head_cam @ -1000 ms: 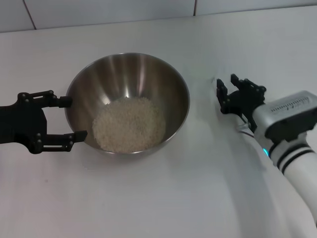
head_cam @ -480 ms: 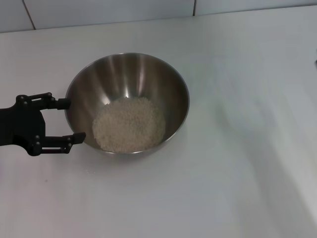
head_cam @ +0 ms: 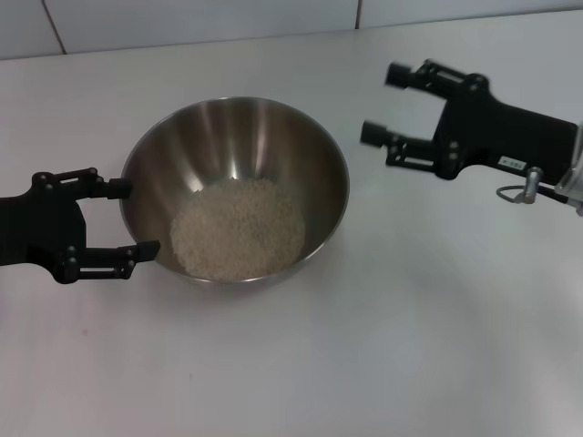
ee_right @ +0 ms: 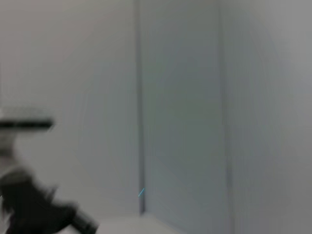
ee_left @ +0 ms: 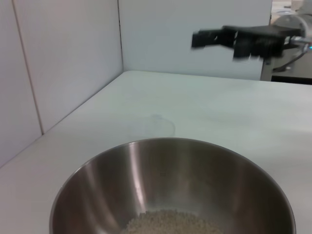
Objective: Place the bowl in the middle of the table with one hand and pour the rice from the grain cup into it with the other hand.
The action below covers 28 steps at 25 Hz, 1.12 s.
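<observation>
The steel bowl (head_cam: 237, 137) stands in the middle of the white table (head_cam: 364, 346) and holds a pale mound of rice (head_cam: 237, 228). My left gripper (head_cam: 137, 218) is open at the bowl's left rim, both fingertips reaching over the edge, spaced along it. My right gripper (head_cam: 383, 105) is open and empty, raised to the right of the bowl and pointing left. It also shows far off in the left wrist view (ee_left: 200, 40), above the bowl (ee_left: 170, 170). A faint clear outline, perhaps the grain cup (ee_left: 156, 124), stands on the table beyond the bowl. I cannot make it out in the head view.
A white tiled wall (head_cam: 182, 23) runs along the table's far edge. The right wrist view shows only blurred wall panels and a dark blurred shape (ee_right: 34, 214) low down.
My right gripper was low on the table right of the bowl, left the view, and now hangs higher at the upper right, pointing left. The left gripper and bowl have barely moved.
</observation>
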Each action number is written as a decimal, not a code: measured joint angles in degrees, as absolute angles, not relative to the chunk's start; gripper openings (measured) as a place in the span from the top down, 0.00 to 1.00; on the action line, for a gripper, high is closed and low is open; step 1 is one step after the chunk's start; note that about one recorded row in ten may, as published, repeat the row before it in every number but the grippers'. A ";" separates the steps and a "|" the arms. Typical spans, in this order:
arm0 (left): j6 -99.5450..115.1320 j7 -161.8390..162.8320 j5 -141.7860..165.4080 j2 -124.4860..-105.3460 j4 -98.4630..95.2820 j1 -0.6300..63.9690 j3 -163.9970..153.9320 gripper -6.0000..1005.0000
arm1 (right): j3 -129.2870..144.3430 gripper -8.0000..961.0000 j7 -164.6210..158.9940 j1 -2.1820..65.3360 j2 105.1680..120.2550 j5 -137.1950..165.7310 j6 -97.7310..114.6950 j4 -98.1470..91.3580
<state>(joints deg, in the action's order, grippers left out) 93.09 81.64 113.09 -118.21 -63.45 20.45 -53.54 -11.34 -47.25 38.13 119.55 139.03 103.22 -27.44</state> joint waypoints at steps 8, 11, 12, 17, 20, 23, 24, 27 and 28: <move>93.07 81.93 113.08 -118.19 -63.51 20.50 -53.51 0.16 | 11.60 0.18 -60.24 41.94 119.85 136.55 97.53 -37.43; 93.07 82.21 113.09 -118.14 -63.73 20.54 -53.61 0.16 | 23.04 0.18 -65.39 40.92 119.87 131.51 94.58 -40.73; 93.07 82.21 113.09 -118.14 -63.73 20.54 -53.61 0.16 | 27.37 0.18 -67.00 40.10 119.88 129.04 93.49 -41.94; 93.07 82.12 113.12 -118.12 -63.56 20.57 -53.64 0.16 | 47.95 0.18 -73.52 33.52 119.88 116.64 86.09 -49.98; 93.07 82.08 113.12 -118.12 -63.55 20.57 -53.67 0.16 | 56.83 0.18 -76.29 30.07 119.81 112.99 81.58 -54.25; 93.11 82.11 113.17 -118.12 -63.75 20.57 -53.68 0.16 | 59.64 0.18 -77.56 29.14 119.81 112.64 79.83 -55.80; 93.12 82.12 113.20 -118.12 -63.81 20.57 -53.68 0.16 | 59.80 0.18 -77.72 29.08 119.80 112.61 79.68 -55.81; 93.14 82.14 113.21 -118.12 -63.92 20.57 -53.69 0.16 | 60.02 0.18 -77.86 29.06 119.80 112.53 79.37 -55.96; 93.16 82.17 113.21 -118.12 -63.92 20.57 -53.70 0.16 | 60.02 0.18 -77.86 29.06 119.80 112.53 79.37 -55.96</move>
